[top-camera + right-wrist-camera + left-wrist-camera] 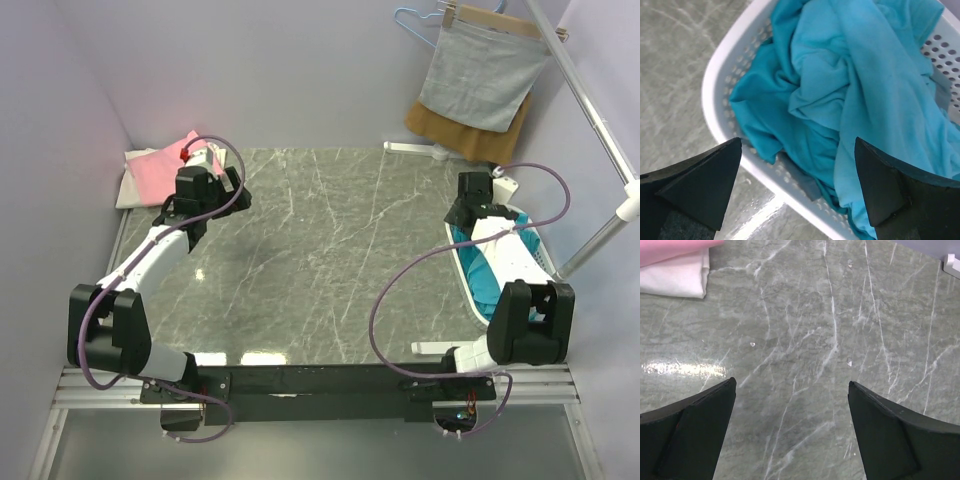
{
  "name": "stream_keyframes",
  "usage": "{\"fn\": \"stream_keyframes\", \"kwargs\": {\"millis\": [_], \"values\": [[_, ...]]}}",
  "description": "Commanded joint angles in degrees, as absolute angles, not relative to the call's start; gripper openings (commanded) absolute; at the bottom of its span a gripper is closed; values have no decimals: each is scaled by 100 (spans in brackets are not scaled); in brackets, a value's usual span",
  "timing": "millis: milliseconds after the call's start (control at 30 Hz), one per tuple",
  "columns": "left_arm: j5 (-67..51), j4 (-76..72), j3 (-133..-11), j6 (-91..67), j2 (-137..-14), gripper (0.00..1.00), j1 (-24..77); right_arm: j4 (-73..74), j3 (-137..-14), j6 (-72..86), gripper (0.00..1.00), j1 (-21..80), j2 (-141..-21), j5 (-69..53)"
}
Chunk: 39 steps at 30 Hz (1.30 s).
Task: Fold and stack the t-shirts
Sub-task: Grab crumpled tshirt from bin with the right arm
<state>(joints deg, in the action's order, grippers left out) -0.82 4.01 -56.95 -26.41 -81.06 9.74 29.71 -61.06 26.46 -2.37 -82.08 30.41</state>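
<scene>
— Teal t-shirt (840, 100) crumpled in the right-edge basket (715, 85); right end effector (796, 150) hovers above, wide.
— Fetching step, I'd judge: lower, pinch cloth. Wide too, left end effector (791, 390) hangs by the far-left-corner stack (675, 275).

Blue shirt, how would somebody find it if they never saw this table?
Start at the grey marble table and go to its right edge, where a white basket with little holes sits. The blue shirt is the crumpled heap inside it. The pink shirt and white shirt at the far left corner are folded flat, and the grey cloth hangs at the back.
</scene>
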Motion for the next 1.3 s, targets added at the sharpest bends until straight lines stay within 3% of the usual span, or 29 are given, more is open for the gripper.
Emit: {"fn": "stream_keyframes", "kwargs": {"millis": [0, 300, 733, 833, 933, 967, 1033, 1267], "values": [[-421, 44, -5748, -2601, -8006, 99, 1002, 3093, -6284, 2891, 100, -439, -8402, 3532], [-931, 615, -6345, -2794, -8832, 100, 958, 3138, -6372, 2953, 100, -896, -8666, 3735], [-1186, 510, -6311, -2883, -8982, 99, 949, 3226, -6513, 2901, 97, -1274, -9281, 3077], [-1274, 422, -6267, -2971, -9079, 99, 941, 3199, -6495, 2865, 78, -1283, -9334, 3015], [-1484, 317, -6249, -3006, -9158, 96, 923, 3121, -6460, 2752, 33, -1266, -9071, 2866], [-1538, 299, -6240, -2997, -9176, 94, 923, 3024, -6390, 2681, 1, -1213, -8922, 2874], [-1600, 246, -6240, -2962, -9185, 88, 914, 2849, -6224, 2541, 0, -959, -8264, 2787], [-1371, 150, -6232, -3093, -9009, 86, 896, 1803, -6091, 1487, 0, 508, -5952, 1996]]}}
